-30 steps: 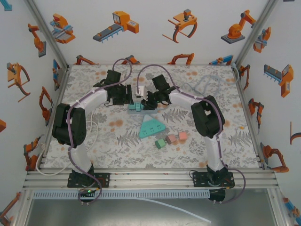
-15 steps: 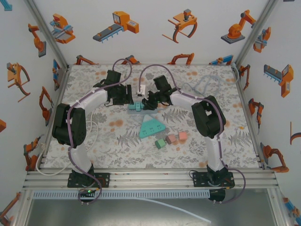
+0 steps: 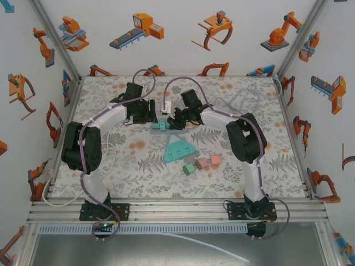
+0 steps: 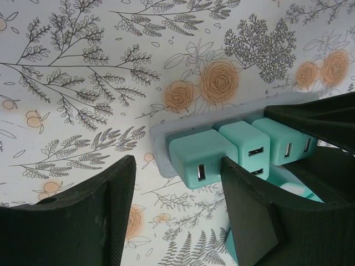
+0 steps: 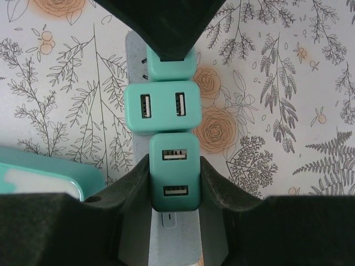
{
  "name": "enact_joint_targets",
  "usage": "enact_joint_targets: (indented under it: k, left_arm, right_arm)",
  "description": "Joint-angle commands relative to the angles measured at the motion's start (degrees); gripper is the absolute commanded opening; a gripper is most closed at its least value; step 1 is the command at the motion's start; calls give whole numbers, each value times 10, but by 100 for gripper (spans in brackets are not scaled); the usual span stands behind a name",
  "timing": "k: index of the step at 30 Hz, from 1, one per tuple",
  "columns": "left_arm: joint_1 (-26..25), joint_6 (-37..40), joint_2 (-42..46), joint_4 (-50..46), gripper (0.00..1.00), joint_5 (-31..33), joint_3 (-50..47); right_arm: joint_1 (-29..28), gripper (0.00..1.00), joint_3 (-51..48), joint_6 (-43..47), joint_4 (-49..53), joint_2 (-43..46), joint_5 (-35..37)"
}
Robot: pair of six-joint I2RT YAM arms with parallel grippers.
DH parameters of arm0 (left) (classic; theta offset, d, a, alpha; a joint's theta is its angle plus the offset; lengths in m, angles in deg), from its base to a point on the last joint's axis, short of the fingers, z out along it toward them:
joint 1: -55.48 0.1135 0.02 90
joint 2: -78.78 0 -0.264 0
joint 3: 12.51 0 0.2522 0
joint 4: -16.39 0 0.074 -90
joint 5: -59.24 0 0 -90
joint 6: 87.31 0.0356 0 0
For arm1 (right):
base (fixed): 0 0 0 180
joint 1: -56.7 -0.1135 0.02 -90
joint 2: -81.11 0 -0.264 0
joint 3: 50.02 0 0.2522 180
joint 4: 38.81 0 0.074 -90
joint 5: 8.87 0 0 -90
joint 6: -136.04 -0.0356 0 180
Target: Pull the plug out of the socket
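Right tool (image 5: pixel 173 169) clamps an end plug (image 5: pixel 173 191) in the socket (image 5: pixel 135 52); left tool (image 4: pixel 176 169) gapes around the opposite plug (image 4: pixel 199 158).

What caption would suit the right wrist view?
Right gripper shut on the nearest teal plug of three seated in the grey power strip.
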Motion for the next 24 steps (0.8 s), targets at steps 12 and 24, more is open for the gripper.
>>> enact_joint_targets:
  k: [12,24]
  left_arm:
    - [-20,14,-73,-109,59,29,-51]
    - [-20,13,-76,-108,58,33,-52]
  right_arm:
    - [-6,0,24,-25,-91,63,-47]
    - [-12,0,25,-3,-82,85,-69]
